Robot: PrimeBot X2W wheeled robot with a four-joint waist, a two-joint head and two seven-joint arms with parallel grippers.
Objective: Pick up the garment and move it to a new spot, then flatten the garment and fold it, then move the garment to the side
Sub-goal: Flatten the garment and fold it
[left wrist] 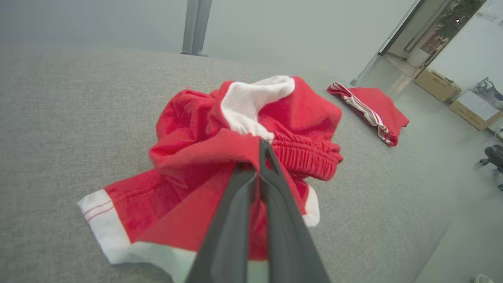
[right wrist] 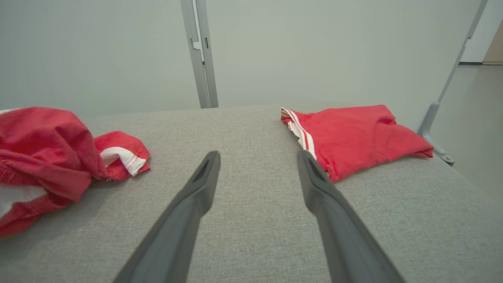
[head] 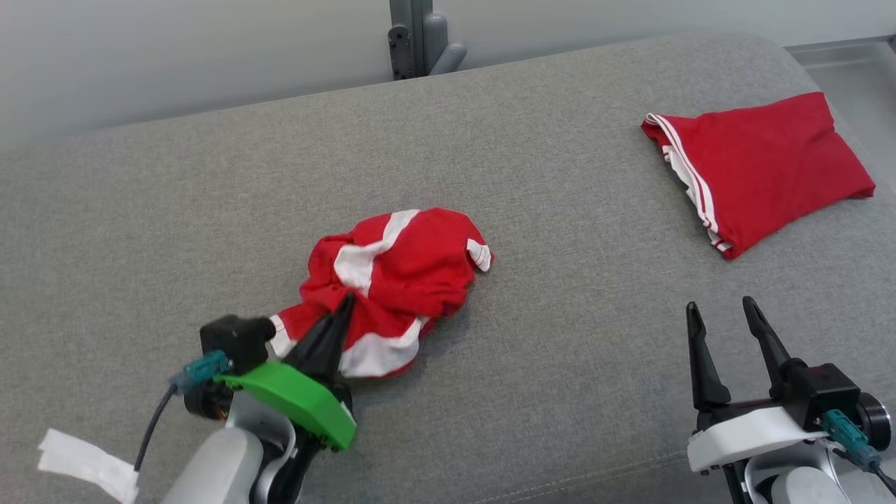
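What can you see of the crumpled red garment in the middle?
The crumpled garment looks like soft red shorts with white bands at the hems and a gathered elastic waistband. It lies bunched in a loose heap, one leg spread flat toward the robot, on the grey padded surface. The left gripper is shut on a fold on its near side.

folded red garment [head: 763, 168] w/ white stripes is lying at right of grey fabric worktop [head: 560, 140]. grey post [head: 418, 35] is standing behind it. white strip [head: 87, 462] is lying front-left. cardboard boxes [left wrist: 436, 84] are sitting in bkgd.
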